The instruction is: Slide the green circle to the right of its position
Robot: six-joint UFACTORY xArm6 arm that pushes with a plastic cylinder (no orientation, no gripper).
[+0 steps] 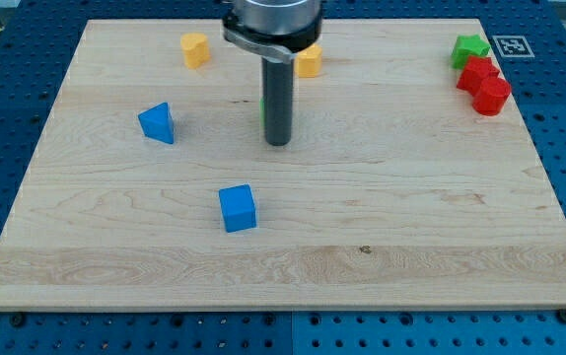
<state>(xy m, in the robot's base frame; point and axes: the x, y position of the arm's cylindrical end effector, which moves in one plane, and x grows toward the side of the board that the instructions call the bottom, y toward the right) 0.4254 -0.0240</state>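
The tip (278, 142), a rod with no pincer to spread or press together, is resting against the green circle (262, 110), which is peeking out at its left, mostly hidden. An off-centre push risks the circle slipping around the rod instead of sliding right.

1 camera, raised at board's (283, 247) near edge, angled down across it; whole board in frame.

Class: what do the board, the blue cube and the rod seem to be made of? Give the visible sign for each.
Board: pale wood, matte; grain lines and a small knot show.
Blue cube: probably plastic; even colour, smooth faces.
Rod: likely metal or hard plastic; dark with a soft sheen. My tip rests on the board.
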